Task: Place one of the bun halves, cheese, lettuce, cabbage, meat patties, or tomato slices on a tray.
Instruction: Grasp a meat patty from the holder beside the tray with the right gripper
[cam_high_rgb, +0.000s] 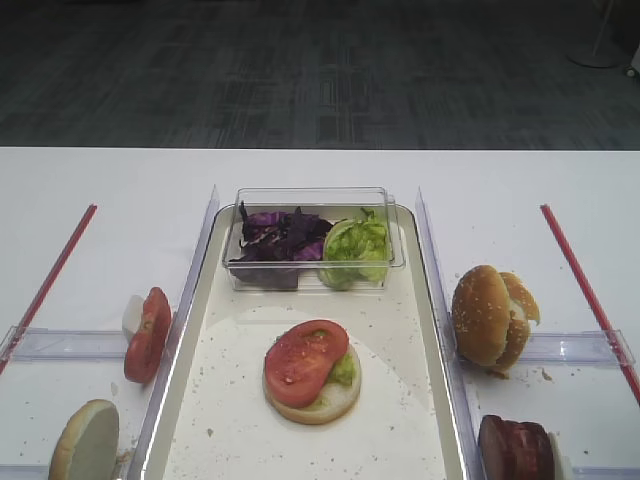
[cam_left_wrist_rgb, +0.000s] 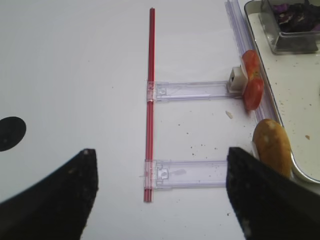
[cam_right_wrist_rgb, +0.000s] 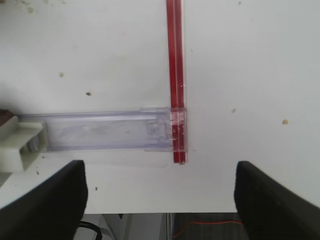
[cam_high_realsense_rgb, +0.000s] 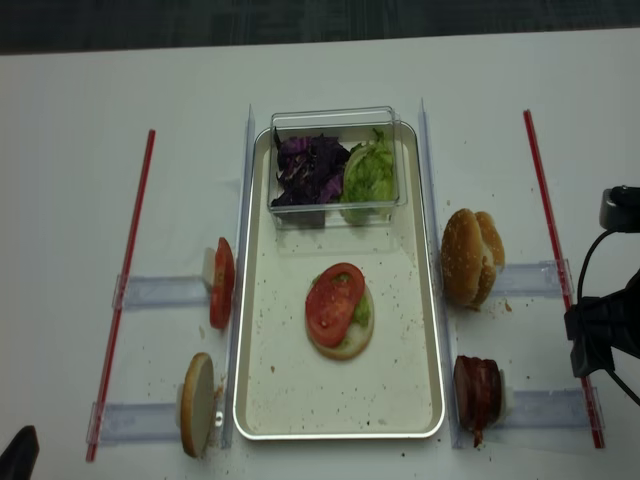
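Note:
The tray (cam_high_rgb: 432, 330) (cam_high_realsense_rgb: 438, 330) holds a bun half (cam_high_rgb: 330, 398) (cam_high_realsense_rgb: 345, 345) topped with lettuce and a tomato slice (cam_high_rgb: 303, 360) (cam_high_realsense_rgb: 333, 303). A clear box at its far end holds cabbage (cam_high_rgb: 280, 238) and lettuce (cam_high_rgb: 357, 245). Left of the tray stand tomato slices (cam_high_rgb: 147, 335) (cam_left_wrist_rgb: 252, 82) and a bun half (cam_high_rgb: 85, 442) (cam_left_wrist_rgb: 271, 145). On the right stand bun halves (cam_high_rgb: 490, 315) and meat patties (cam_high_rgb: 515, 448) (cam_high_realsense_rgb: 475, 390). Cheese is out of view. My left gripper (cam_left_wrist_rgb: 160, 195) hangs open and empty over the bare table left of the tray. My right gripper (cam_right_wrist_rgb: 160, 200) is open and empty above the table's front edge.
Red strips (cam_high_rgb: 580, 285) (cam_left_wrist_rgb: 150, 100) (cam_right_wrist_rgb: 175, 75) run along both sides, joined to clear plastic rails (cam_left_wrist_rgb: 192, 91) (cam_right_wrist_rgb: 100, 131) that carry white holder blocks (cam_right_wrist_rgb: 17, 147). Part of the right arm (cam_high_realsense_rgb: 605, 335) with a cable shows at the right edge.

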